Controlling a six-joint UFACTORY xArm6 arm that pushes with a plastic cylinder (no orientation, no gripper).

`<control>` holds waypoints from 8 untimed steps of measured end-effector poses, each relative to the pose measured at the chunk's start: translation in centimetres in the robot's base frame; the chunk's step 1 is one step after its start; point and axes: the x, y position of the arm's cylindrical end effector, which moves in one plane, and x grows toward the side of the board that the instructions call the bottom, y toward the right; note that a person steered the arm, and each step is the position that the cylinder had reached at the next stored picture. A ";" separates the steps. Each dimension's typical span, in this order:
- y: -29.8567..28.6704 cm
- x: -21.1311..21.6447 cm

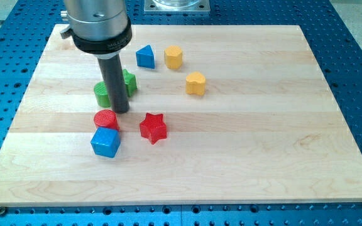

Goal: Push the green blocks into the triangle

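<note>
My tip (121,111) rests on the board just below and between two green blocks. One green block (102,94) sits to the left of the rod, the other green block (129,82) to its right; the rod hides part of both. A blue triangle block (145,56) lies up and to the right of them. The red round block (106,118) is just below-left of my tip.
A blue cube (105,142) sits below the red round block. A red star (153,127) lies right of my tip. Two yellow blocks (173,56) (195,83) lie towards the view's upper middle. The wooden board (263,144) sits on a blue perforated table.
</note>
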 end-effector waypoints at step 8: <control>1.4 -5.9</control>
